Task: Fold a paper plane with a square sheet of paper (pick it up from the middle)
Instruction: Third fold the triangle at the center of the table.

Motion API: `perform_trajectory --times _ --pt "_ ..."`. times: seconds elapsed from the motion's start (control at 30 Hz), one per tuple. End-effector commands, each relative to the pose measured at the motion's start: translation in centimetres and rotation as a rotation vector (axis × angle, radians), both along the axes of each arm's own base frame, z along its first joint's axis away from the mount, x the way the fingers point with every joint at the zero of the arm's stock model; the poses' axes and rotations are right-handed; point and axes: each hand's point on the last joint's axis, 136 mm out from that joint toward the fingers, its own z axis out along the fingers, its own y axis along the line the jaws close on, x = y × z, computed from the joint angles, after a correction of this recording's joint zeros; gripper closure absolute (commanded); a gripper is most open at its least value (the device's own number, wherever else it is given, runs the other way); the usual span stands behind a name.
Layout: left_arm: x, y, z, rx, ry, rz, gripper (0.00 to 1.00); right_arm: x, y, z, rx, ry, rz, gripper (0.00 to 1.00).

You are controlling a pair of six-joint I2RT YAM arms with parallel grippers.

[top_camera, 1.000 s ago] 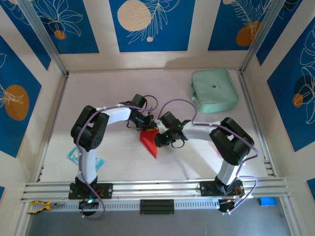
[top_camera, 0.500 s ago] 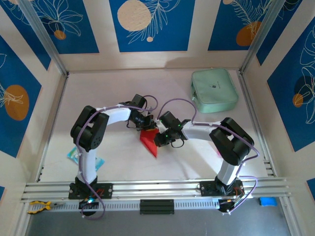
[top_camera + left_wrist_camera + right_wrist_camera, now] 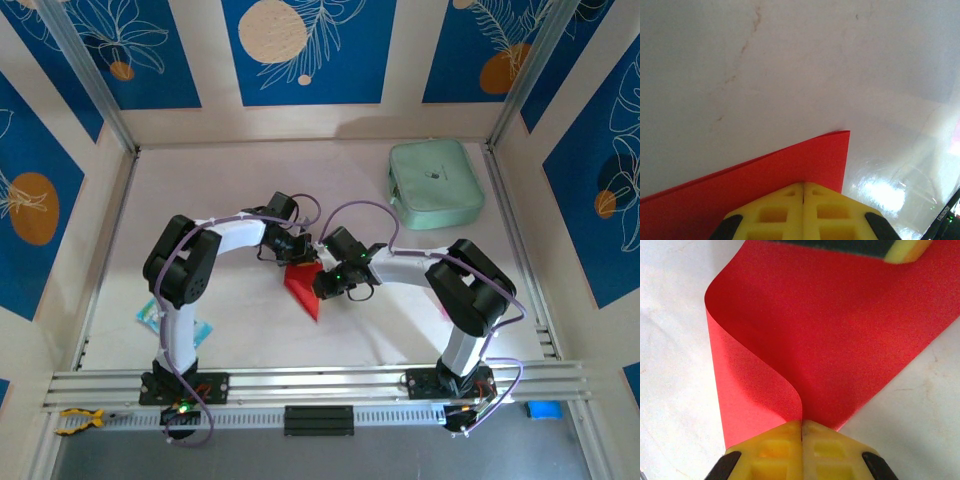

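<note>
Pinching with right gripper (image 3: 802,425): fingertips pressed together on a curled-over flap of the square sheet of paper (image 3: 840,330), bowed and not yet creased flat. Pinching with left gripper (image 3: 803,187) too, shut tight on the sheet's opposite edge near a corner. Holding sheet low over the table (image 3: 220,190), mid-table, between both wrists. Versus a second back: no visible shift of arms or paper, same pinch both sides. Probably a pause mid-fold, early stage, nothing plane-shaped yet. Counting: two grippers, one red sheet, one mint-green pouch (image 3: 435,183) at far right, one blue-and-white packet (image 3: 150,315) beside left arm, well apart from sheet.
</note>
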Motion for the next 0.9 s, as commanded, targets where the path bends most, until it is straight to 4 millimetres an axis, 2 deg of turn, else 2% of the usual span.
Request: perform_trajectory --times 0.0,0.7,0.87 --pt "-2.0 1.8 -2.6 0.104 0.069 0.018 0.96 -0.5 -0.2 -0.9 -0.024 0.029 -0.001 1.00" --pt "-1.8 1.8 -2.2 0.100 0.056 0.028 0.96 -0.9 -0.8 -1.8 -0.045 0.044 -0.017 1.00" --pt "-1.1 1.6 -1.1 0.094 0.025 0.034 0.95 -1.0 -1.0 -1.9 -0.049 0.046 -0.021 1.00"
